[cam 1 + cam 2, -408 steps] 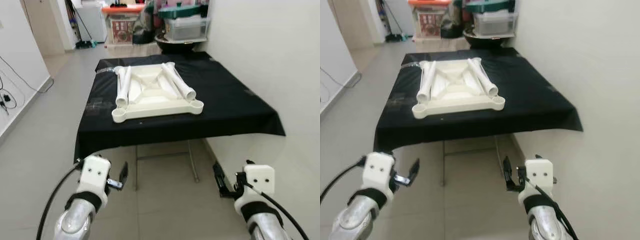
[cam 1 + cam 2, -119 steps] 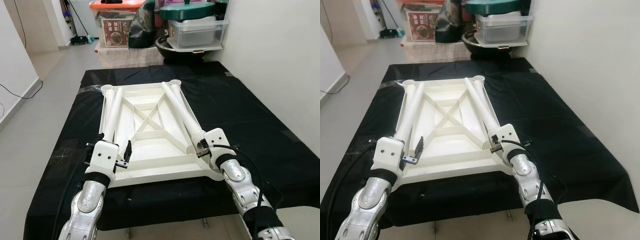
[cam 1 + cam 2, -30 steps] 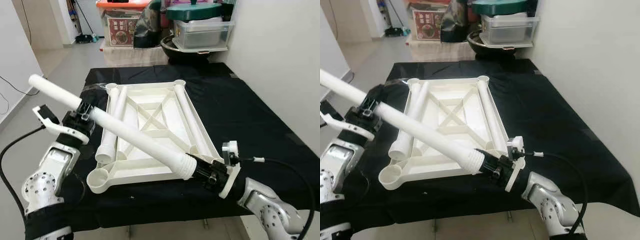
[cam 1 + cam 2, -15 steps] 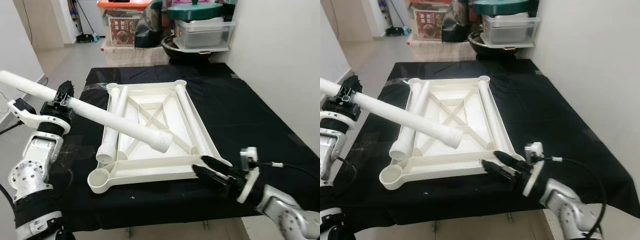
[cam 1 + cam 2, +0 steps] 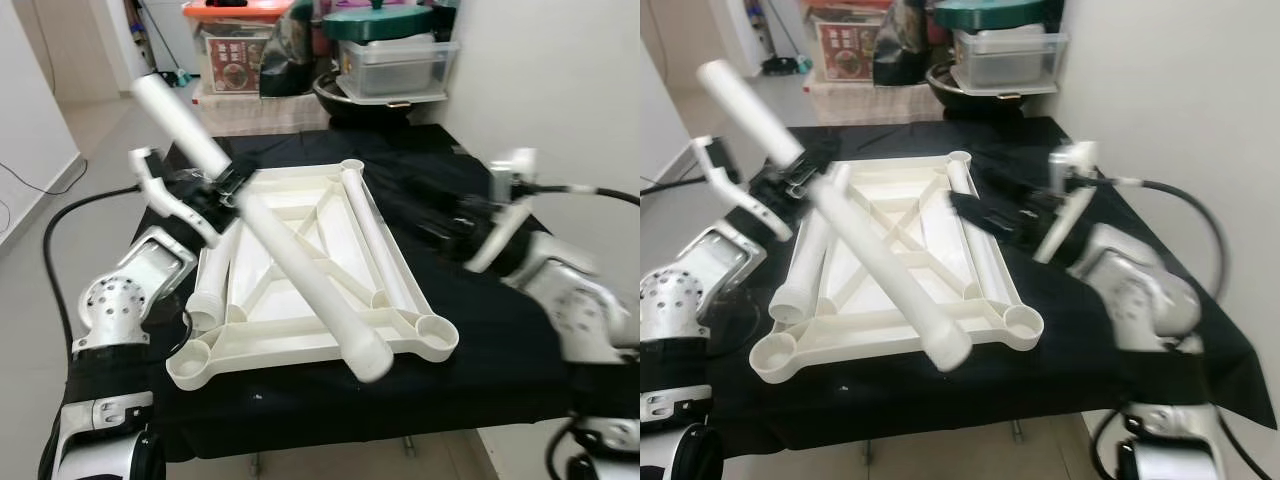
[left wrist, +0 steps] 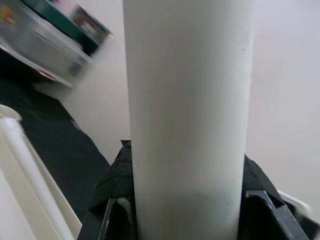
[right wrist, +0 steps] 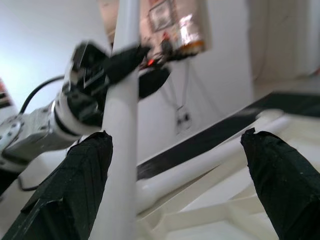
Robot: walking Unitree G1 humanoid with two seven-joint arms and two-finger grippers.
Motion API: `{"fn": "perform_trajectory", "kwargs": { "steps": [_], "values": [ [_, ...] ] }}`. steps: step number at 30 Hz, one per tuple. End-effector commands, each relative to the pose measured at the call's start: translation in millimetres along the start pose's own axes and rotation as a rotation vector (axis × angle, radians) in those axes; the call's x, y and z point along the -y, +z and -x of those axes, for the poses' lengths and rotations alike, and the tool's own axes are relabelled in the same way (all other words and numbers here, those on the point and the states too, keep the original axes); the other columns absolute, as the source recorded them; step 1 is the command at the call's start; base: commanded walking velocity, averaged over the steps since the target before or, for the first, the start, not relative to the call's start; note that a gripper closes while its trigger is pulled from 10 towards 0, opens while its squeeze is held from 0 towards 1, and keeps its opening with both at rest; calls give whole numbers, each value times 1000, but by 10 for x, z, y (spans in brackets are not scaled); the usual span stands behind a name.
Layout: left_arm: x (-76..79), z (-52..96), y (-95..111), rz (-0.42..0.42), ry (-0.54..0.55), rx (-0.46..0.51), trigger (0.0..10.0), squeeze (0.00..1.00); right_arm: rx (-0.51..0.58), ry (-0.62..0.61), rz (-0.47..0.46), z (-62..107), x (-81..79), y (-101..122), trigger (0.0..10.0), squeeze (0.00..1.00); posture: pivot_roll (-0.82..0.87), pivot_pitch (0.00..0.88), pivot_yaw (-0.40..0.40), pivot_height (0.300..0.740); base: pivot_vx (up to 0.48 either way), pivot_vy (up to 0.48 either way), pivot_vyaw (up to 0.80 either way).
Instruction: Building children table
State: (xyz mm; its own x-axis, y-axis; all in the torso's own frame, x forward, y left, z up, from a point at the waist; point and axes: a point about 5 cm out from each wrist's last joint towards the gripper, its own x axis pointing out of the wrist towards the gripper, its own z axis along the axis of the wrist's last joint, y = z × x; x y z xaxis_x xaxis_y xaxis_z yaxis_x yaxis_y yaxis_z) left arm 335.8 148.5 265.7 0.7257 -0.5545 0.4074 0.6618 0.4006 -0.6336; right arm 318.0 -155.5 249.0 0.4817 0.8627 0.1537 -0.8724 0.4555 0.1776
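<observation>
White plastic tabletop [image 5: 300, 290] lies upside down in the middle of the head views, on a table draped in black cloth [image 5: 490, 300], its ribbed underside and round corner sockets facing up. Two loose legs rest in it: one [image 5: 375, 240] along its right edge, one [image 5: 215, 270] along its left edge.

The left gripper [image 5: 222, 192], in the upper left of the left eye view, is clamped on a third leg [image 5: 270, 235]. That tube runs diagonally from the upper left down to the lower centre, its open lower end hanging above the tabletop's front edge, between the two front sockets. In the left wrist view the tube [image 6: 187, 120] sits squeezed between the black fingers [image 6: 112, 185].

The right gripper [image 5: 425, 215], blurred in the upper right, hovers over the cloth just right of the tabletop. Its fingers [image 7: 280, 180] stand wide apart with nothing between them.

Storage boxes [image 5: 395, 60] are stacked beyond the table at the top of the frame.
</observation>
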Motion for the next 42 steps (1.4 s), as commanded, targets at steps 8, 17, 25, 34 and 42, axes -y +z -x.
{"fn": "perform_trajectory", "kwargs": {
  "steps": [8,17,25,34,42],
  "values": [
    [273,-46,-153,-77,-183,-172,10000,0,-179,98,-141,-253,-161,-379,10000,0,2,0,-27,740,0,0,0],
    [321,-73,-276,-99,-262,-269,10000,0,-277,131,-234,-332,-250,-448,10000,0,-12,0,-20,740,0,0,0],
    [367,-164,-407,-99,-329,-340,10000,0,-338,197,-271,-427,-439,-573,10000,0,-33,0,-4,740,0,0,0],
    [387,-239,-454,-100,-355,-353,10000,0,-365,276,-306,-459,-646,-698,0,0,-37,0,2,740,0,0,0],
    [372,-261,-457,-96,-360,-332,10000,0,-318,280,-319,-475,-711,-645,0,0,-40,0,7,740,0,0,0]
  ]
}}
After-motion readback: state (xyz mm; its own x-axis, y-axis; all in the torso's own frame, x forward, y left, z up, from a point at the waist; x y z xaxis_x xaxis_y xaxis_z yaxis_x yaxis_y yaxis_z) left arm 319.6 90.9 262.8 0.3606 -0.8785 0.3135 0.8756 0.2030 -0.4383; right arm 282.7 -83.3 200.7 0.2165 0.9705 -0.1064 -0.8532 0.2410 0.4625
